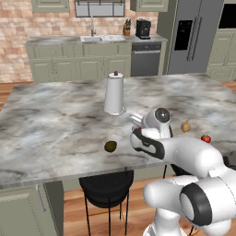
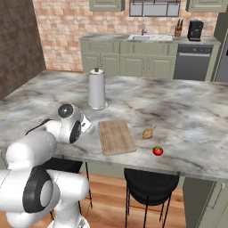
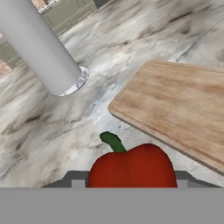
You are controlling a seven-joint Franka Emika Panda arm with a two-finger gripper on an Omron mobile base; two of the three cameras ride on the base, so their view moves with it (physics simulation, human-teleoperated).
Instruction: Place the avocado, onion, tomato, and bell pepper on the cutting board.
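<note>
So the jaws are clamped on the bell pepper (image 3: 131, 166) right now, you can see it in the hand view sitting snug between the two dark finger tips, red body with its green stem sticking up. It hangs over bare marble, just short of the near edge of the cutting board (image 3: 183, 105), not over the wood. The board itself lies flat on the desk (image 2: 187, 111) with nothing on it. In the right base view the onion (image 2: 148, 132) lies just beside the board's right edge, and the tomato (image 2: 157, 151) sits a bit nearer the front edge of the desk, apart from the board. The avocado (image 1: 110, 146) is off on the other side (left base view shows it best), resting alone on the marble near the front edge, close to the arm's wrist. A tall white paper towel roll (image 1: 114, 94) stands upright on its holder behind the board, towards the middle of the desk. A black stool (image 1: 106, 189) is tucked under the desk's front edge
</note>
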